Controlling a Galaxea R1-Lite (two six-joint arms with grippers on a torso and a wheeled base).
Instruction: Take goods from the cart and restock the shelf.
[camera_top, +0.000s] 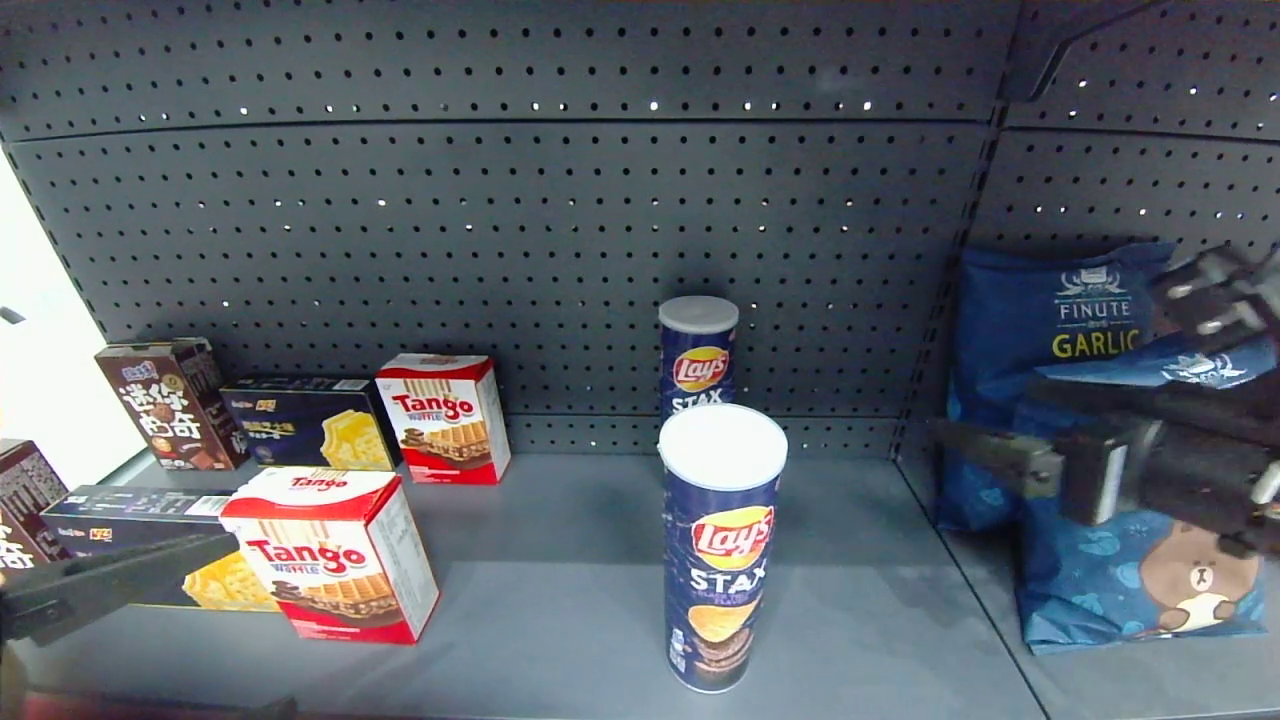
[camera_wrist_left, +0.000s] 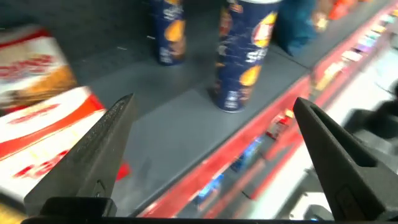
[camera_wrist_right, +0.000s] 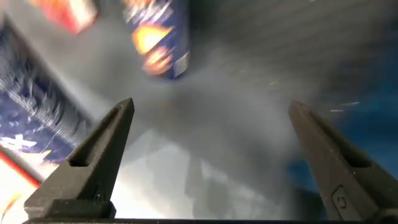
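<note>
Claws first: the left claw (camera_wrist_left: 212, 102) has its two dark fingers spread wide with nothing between them, and the right claw (camera_wrist_right: 210, 104) is spread the same way, also empty. In the head view the left one lies at the lower left of the frame, just beside a red-and-white cardboard wafer box (camera_top: 330, 555). The right one sits at the right edge, in front of the blue plastic snack bags (camera_top: 1040, 330).

On the grey metal shelf (camera_top: 560, 600), nearest at bottom centre, a tall dark-blue cardboard chip can with a white lid (camera_top: 722, 545) stands upright close to the front edge. Left of it are the wafer box and a flat dark-blue biscuit box (camera_top: 120, 505). Farther back, a second matching chip can (camera_top: 698, 355) stands right behind the first. A second red wafer box (camera_top: 445, 418), another dark-blue box (camera_top: 300, 425) and a brown chocolate-stick box (camera_top: 170, 400) line the black perforated back panel (camera_top: 500, 230).

With both claws empty, I judge the next item has yet to be fetched from the cart. My worry is the front can: it is tall, narrow and near the lip, so a careless sweep by either arm could tip it off the shelf. The left fingers could shove the wafer box askew, and the right arm could drag the bags.
</note>
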